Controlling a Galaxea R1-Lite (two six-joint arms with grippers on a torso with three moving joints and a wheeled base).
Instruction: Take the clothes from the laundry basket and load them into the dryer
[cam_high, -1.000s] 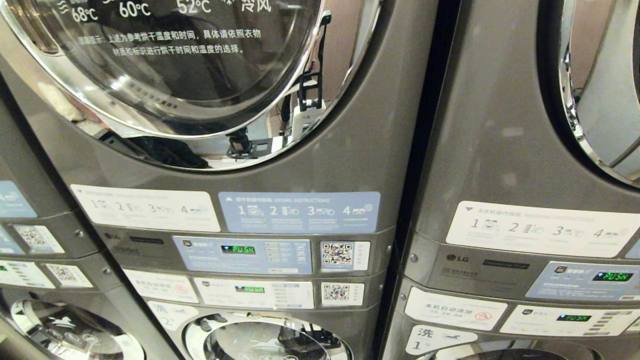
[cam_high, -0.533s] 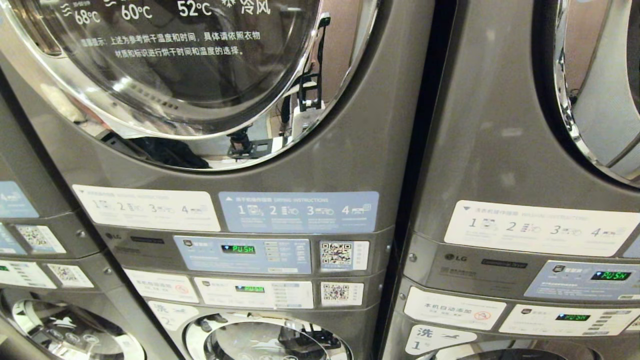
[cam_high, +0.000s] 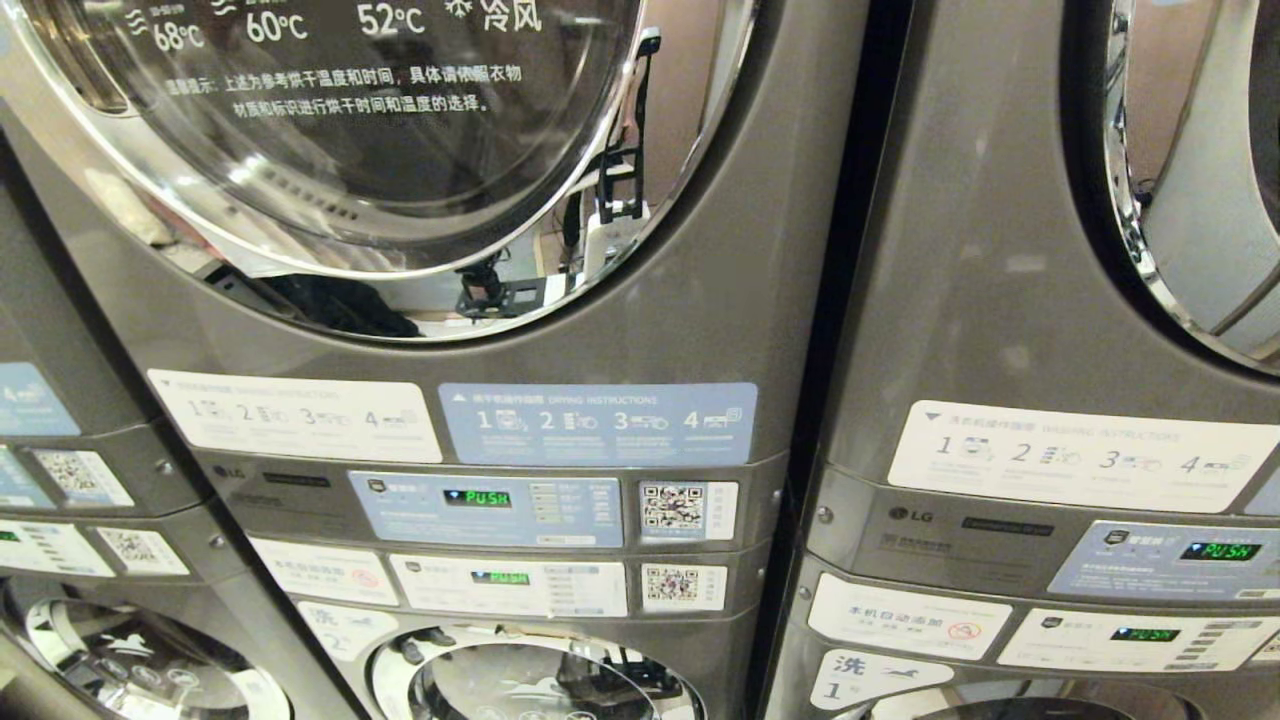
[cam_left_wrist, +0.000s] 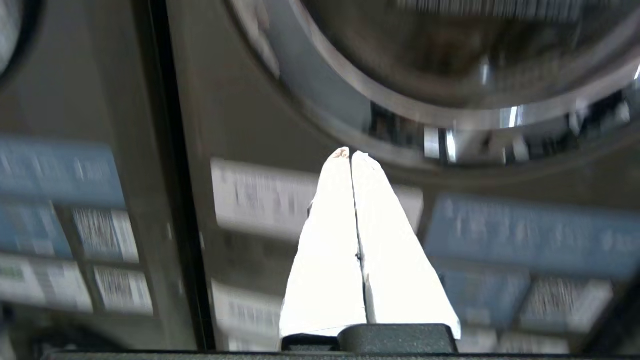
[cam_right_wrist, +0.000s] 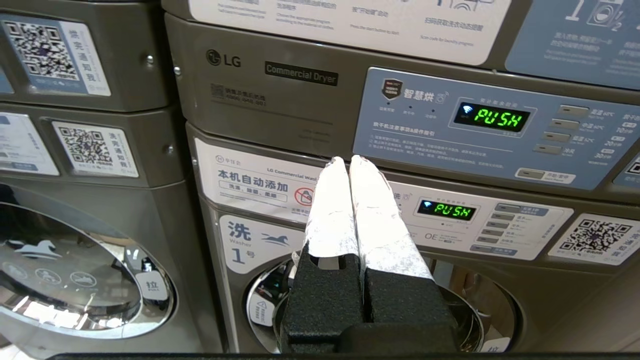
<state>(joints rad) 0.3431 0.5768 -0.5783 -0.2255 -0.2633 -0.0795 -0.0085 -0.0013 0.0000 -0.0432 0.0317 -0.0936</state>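
Clothes are what I need, but I cannot see any clothes or the laundry basket in any view, so I cannot say where they are. I think clothes will be soft, light and floppy, so I should pinch a thick bunch of cloth, not a thin edge that could slip out. The dryer (cam_high: 560, 330) is right in front of me, and its round door (cam_high: 380, 140) looks closed, so nothing can go in yet. My left gripper (cam_left_wrist: 351, 156) points up near the bottom rim of that door, with its white fingers (cam_left_wrist: 330, 235) pressed together and holding nothing. My right gripper (cam_right_wrist: 350, 162) hangs lower, in front of the control panel (cam_right_wrist: 495, 125) with the green PUSH light, and its fingers are clenched and empty too. The top of the door is cut off, and I cannot find its handle. Something dark shows in the shiny rim at the bottom of the door, but I cannot tell what it is. My left wrist view is smeary, so the stickers there are hard to read.
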